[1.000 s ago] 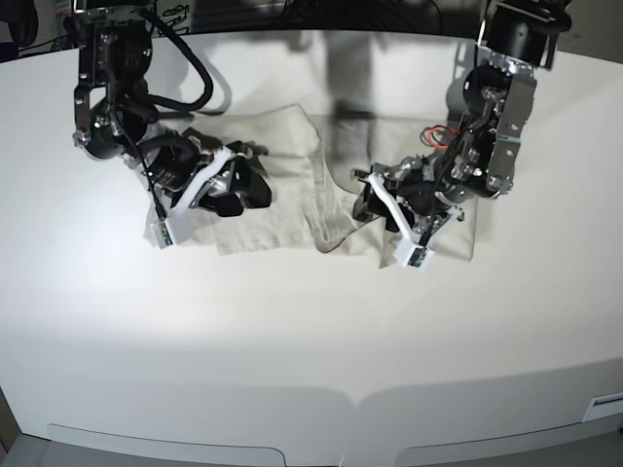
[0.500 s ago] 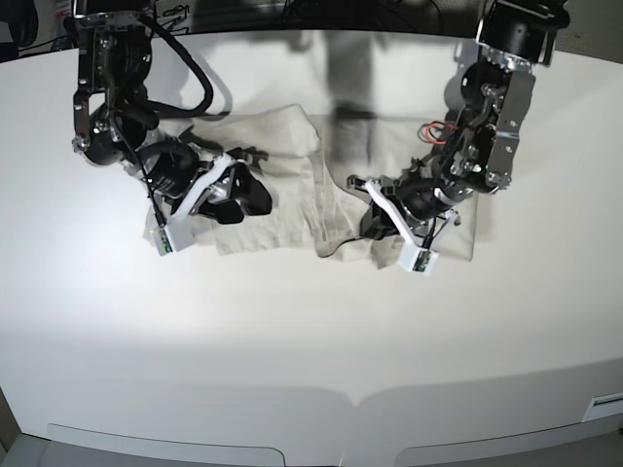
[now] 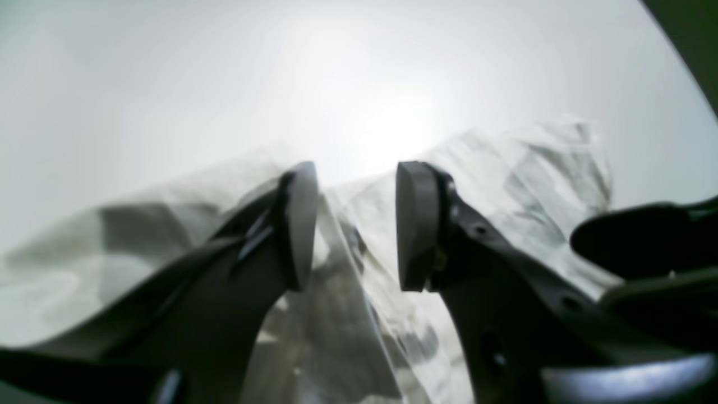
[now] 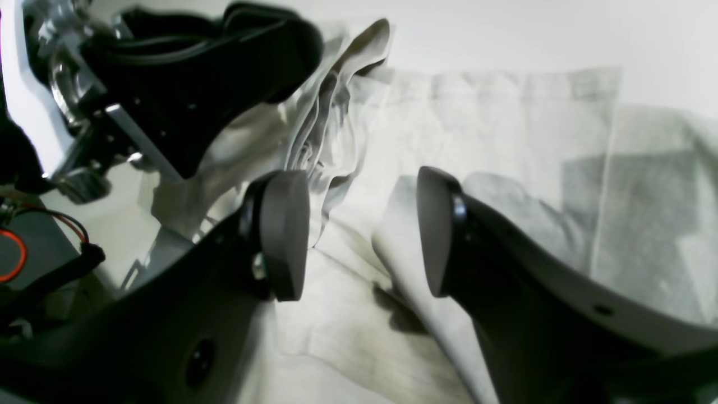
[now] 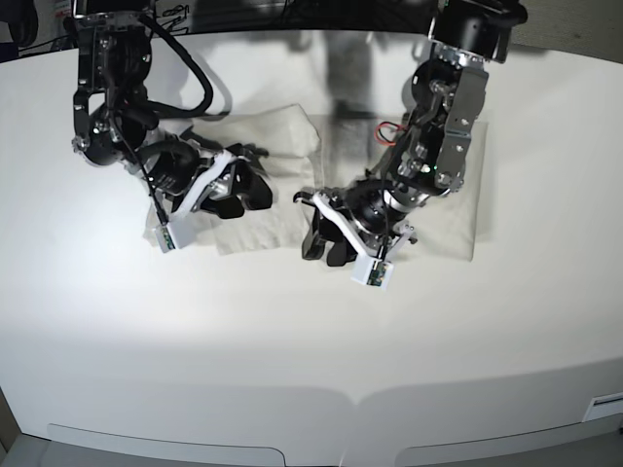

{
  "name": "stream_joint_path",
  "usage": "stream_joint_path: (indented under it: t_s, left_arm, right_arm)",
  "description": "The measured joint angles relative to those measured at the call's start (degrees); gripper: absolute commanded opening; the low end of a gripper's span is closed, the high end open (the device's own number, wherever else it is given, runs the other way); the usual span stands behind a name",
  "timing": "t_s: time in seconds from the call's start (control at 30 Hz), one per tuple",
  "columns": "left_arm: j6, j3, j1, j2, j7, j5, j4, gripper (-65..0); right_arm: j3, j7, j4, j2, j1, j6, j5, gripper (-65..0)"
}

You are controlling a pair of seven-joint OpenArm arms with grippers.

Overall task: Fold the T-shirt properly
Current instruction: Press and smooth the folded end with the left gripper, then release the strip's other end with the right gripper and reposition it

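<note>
T-shirt (image 5: 277, 180) lies flat-ish on the white worktop (image 5: 292, 341), toward the back, spread between the two arms. It looks partly folded: layered edges and a bunched ridge run down the middle, and a flatter panel extends under the left arm out to the shirt's far edge.

Right gripper (image 4: 359, 233): fingers (image 4: 283, 235) spread wide, nothing between them. It sits high over the cloth with a raised fold just ahead of the pads. My read: it is parked there to pin or pick that side once the other arm brings fabric over.

Left gripper (image 3: 353, 224): fingers (image 3: 412, 224) apart with a clear gap. A thin crease of fabric rises in that gap, but neither pad visibly presses on it. The wrist view is blurred, so light contact can't be ruled out. In the base view this gripper (image 5: 326, 243) is at the shirt's near edge by the central ridge, rising away after just letting go of that edge.

Judgement: mid-fold, no cloth secured by either arm. Next move needs a clean pinch on a single layered edge. Risk is grabbing only the top layer, or dragging the ridge and skewing the fold.
</note>
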Motion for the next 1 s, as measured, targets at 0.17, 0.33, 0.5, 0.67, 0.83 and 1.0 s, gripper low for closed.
stream_joint_path:
  t_s: [0.17, 0.33, 0.5, 0.67, 0.83, 1.0]
  left_arm:
    - [0.02, -0.02, -0.7, -0.07, -2.23, -1.66, 0.0, -41.9]
    - [-0.24, 0.02, -3.08, -1.46, 6.62, -1.7, 0.0, -41.9]
    - [0.17, -0.11, -3.8, -7.65, 8.35, -5.7, 0.0, -42.0]
    - [-0.22, 0.15, -2.95, -11.23, 11.47, -6.58, 0.02, -43.9]
    - [0.02, 0.0, -2.71, -14.73, 11.3, -7.48, 0.02, -47.3]
    - [-0.15, 0.04, -2.71, -17.77, 11.61, -11.21, 0.92, -46.8]
  right_arm:
    - [0.0, -1.09, 0.0, -1.44, 0.0, 0.0, 0.02, -33.8]
    - [0.28, -0.85, 0.0, -1.36, 0.0, 0.0, 0.02, -33.8]
    - [0.28, -0.81, 0.0, -1.27, 0.02, 0.0, 0.04, -33.8]
    - [5.07, 5.35, 0.0, -1.46, 0.07, 0.02, 0.13, -46.1]
    - [16.02, 1.66, 0.0, -1.27, 0.48, 0.02, 0.07, -47.0]
    - [23.21, -8.22, 0.0, 0.83, 0.33, 0.02, 2.78, -33.9]
